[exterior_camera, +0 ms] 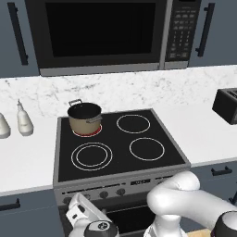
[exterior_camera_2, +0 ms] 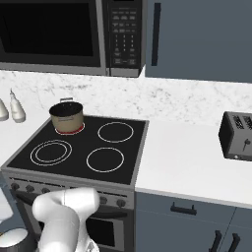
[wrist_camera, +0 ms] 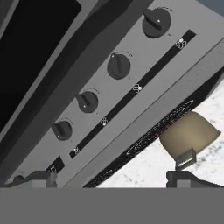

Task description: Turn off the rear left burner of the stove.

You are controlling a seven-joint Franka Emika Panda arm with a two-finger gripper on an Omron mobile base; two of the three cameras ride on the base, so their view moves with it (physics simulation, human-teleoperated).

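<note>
A tan pot (exterior_camera: 84, 118) sits on the rear left burner (exterior_camera: 87, 131) of the stove (exterior_camera: 115, 146), its ring glowing red at the back left of the black glass cooktop, beside three white-ringed burners. The robot's gripper (wrist_camera: 111, 177) hangs low before the stove's grey steel front, jaws spread wide and holding nothing, facing a slanted row of dark round knobs (wrist_camera: 118, 66). Small markings beside the knobs are too fine to read, as is the keypad of the microwave (exterior_camera: 106, 34) above. A black toaster (exterior_camera_2: 237, 136) stands on the white counter (exterior_camera_2: 187, 165) to the right.
</note>
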